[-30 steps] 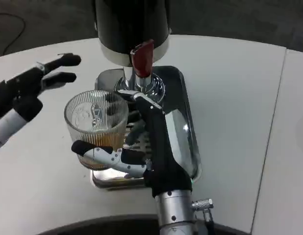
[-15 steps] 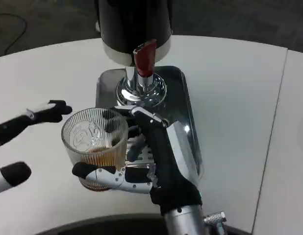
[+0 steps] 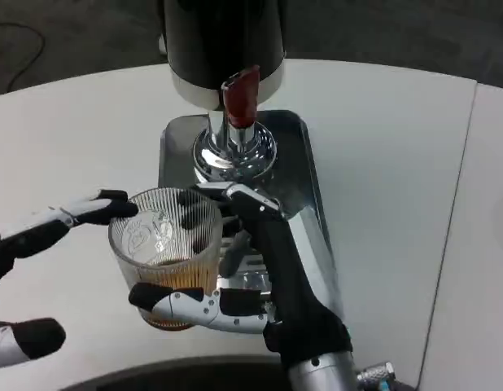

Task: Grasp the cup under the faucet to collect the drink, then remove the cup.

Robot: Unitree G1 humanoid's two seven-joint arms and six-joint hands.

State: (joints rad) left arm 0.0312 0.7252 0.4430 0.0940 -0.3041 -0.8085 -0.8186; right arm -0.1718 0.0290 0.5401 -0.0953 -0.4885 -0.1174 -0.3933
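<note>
While its fingers wrap around a ribbed glass cup (image 3: 164,257) from both sides, the right hand (image 3: 243,277) holds that cup at the front left edge of the shiny metal drip tray (image 3: 304,195). One finger crosses low in front of the glass, and another curls along its far rim. Amber drink fills the bottom of the cup, which stands upright, in front of and to the left of the chrome faucet (image 3: 234,151) with its red lever (image 3: 240,96). Just beside the cup's left rim, a fingertip of the left hand (image 3: 40,236) reaches toward it, the fingers spread and holding nothing; whether it touches the glass I cannot tell. Behind the tray stands the dark dispenser (image 3: 220,45), all on the white table (image 3: 390,163).
</note>
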